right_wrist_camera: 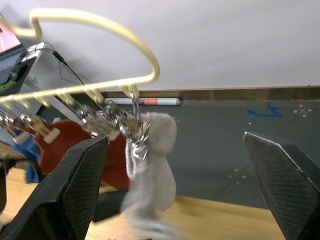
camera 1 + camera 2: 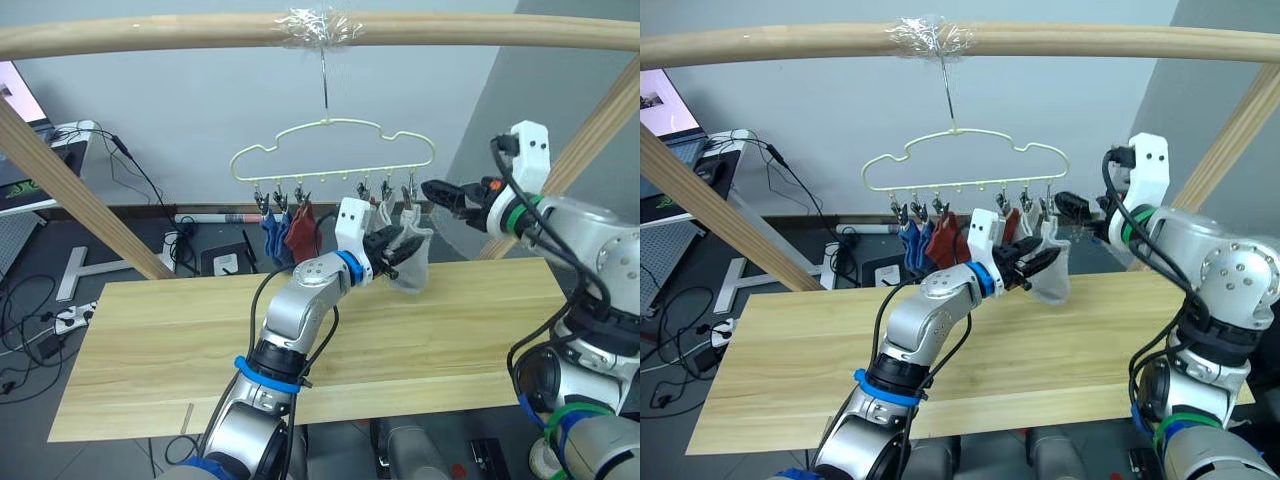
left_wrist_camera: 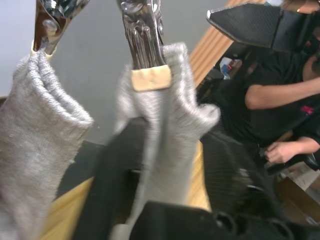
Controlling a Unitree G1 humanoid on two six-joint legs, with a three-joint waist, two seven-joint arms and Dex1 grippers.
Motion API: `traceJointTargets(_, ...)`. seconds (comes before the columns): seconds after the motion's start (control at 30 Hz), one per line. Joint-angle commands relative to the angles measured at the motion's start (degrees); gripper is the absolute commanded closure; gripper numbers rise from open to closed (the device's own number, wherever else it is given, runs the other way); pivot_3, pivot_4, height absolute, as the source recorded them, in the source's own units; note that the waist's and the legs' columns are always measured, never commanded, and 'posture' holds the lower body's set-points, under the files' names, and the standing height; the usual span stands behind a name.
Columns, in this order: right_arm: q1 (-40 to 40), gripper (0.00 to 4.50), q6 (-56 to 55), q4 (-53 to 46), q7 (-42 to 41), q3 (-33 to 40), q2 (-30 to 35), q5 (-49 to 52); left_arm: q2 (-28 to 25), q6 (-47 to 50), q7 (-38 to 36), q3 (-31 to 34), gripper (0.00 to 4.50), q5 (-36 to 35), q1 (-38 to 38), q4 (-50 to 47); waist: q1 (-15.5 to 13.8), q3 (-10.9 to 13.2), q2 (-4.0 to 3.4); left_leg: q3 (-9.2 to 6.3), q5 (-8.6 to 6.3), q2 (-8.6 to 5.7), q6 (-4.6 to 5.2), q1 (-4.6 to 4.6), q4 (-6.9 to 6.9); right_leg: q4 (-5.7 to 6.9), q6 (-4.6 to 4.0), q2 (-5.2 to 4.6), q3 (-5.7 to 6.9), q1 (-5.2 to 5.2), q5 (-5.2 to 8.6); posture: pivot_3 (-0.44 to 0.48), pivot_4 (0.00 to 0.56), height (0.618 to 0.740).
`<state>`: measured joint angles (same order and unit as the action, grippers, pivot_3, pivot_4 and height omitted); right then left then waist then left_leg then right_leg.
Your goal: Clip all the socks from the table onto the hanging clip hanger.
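The pale yellow-green clip hanger (image 2: 325, 121) hangs by its hook from the top pole. Clipped along it from left to right are blue socks (image 2: 271, 235), rust red socks (image 2: 300, 230) and two light grey socks. My left gripper (image 2: 392, 250) is partly open at the lower part of the rightmost grey sock (image 3: 170, 115), which hangs from the end clip (image 3: 145, 30); the other grey sock (image 3: 40, 130) hangs beside it. At the hanger's right end, beside that end clip, my right gripper (image 2: 440, 195) stands wide open. The table (image 2: 450, 320) lies below.
The frame's horizontal pole (image 2: 150, 35) runs overhead, with slanted poles at the left (image 2: 80, 190) and right (image 2: 600, 120). Cables and a power strip (image 2: 70, 318) lie on the floor at the left. A person's arm (image 3: 280, 95) shows behind the right gripper.
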<state>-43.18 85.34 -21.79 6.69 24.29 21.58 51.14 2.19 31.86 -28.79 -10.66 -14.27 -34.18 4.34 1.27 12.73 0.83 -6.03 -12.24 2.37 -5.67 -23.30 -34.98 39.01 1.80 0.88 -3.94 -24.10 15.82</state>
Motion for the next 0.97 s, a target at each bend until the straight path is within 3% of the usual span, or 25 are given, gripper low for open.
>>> traceJointTargets(0.03, 5.97, 0.0, -4.83, -7.79, -3.35, -1.14, 1.61, -0.9, -2.91, -2.65, -3.13, 0.78, 0.93, -0.51, 0.49, -0.18, 0.25, 0.0, 0.0, 0.0, 0.0, 0.0, 0.0, 0.0, 0.0, 0.0, 0.0, 0.0, 0.0, 0.0, 0.0, 0.041, 0.187, 0.74)
traceJointTargets(0.13, 15.19, 0.0, -8.83, -13.28, -7.89, -3.54, 5.55, -2.34, -8.63, -4.38, -6.7, 1.64, 0.03, -0.4, 2.31, -0.78, 0.3, 0.0, 0.0, -0.01, 0.0, 0.01, 0.0, 0.01, 0.02, -0.02, 0.01, 0.0, 0.01, 0.02, 0.01, 0.05, 0.184, 0.74)
traceJointTargets(0.27, 25.44, 0.0, -15.43, -17.62, -14.62, -5.47, 11.31, -4.96, -17.2, -7.37, -12.09, 3.83, 0.03, -0.91, 5.0, -1.2, 0.56, 0.0, 0.0, 0.05, 0.0, 0.02, 0.0, 0.05, 0.02, -0.02, 0.25, 0.0, -0.04, 0.0, 0.15, 0.061, 0.185, 0.74)
traceJointTargets(0.4, 42.79, 0.0, -34.93, -21.77, -32.42, -8.75, 23.92, -15.55, -32.0, -10.0, -19.59, 11.0, 0.03, -1.77, 8.31, 1.91, 0.51, 0.0, 0.01, 0.03, 0.0, 0.04, -0.01, 0.16, 0.03, -0.02, 0.3, 0.04, -0.01, 0.05, 0.18, 0.091, 0.182, 0.74)
traceJointTargets(0.53, 54.93, 0.0, -47.29, -20.69, -44.02, -4.29, 25.75, -17.51, -44.59, -16.95, -23.87, 15.72, 0.03, 0.77, 11.97, 7.9, 0.51, 0.0, 0.04, 0.16, -0.01, 0.17, 0.0, 0.29, 0.07, -0.04, 0.31, 0.09, -0.07, 0.1, 0.19, 0.127, 0.174, 0.74)
traceJointTargets(0.67, 59.18, 0.0, -50.6, -18.66, -49.44, 1.04, 25.45, -15.33, -53.78, -24.6, -29.15, 20.19, 0.03, 1.04, 16.04, 14.62, 0.21, -0.06, 0.14, 0.24, -0.01, 0.12, 0.0, 0.41, 0.01, -0.1, 0.3, 0.0, -0.12, 0.32, 0.19, 0.161, 0.165, 0.74)
traceJointTargets(0.8, 59.07, 0.0, -51.14, -17.01, -50.71, 2.4, 25.25, -14.8, -57.27, -25.85, -32.54, 22.87, 0.03, -0.72, 16.58, 18.52, -1.14, -0.3, 0.43, 0.21, -0.01, 0.14, 0.0, 0.46, -0.02, -0.07, 0.28, 0.0, -0.07, 0.36, 0.17, 0.206, 0.144, 0.74)
traceJointTargets(0.97, 57.4, 0.0, -51.09, -16.93, -50.31, 0.41, 24.97, -15.46, -56.29, -22.78, -33.06, 22.95, 0.03, -2.03, 14.74, 17.95, -2.4, -0.38, 0.49, 0.22, 0.0, 0.16, -0.01, 0.43, -0.02, -0.06, 0.27, 0.0, -0.03, 0.38, 0.17, 0.212, 0.135, 0.74)
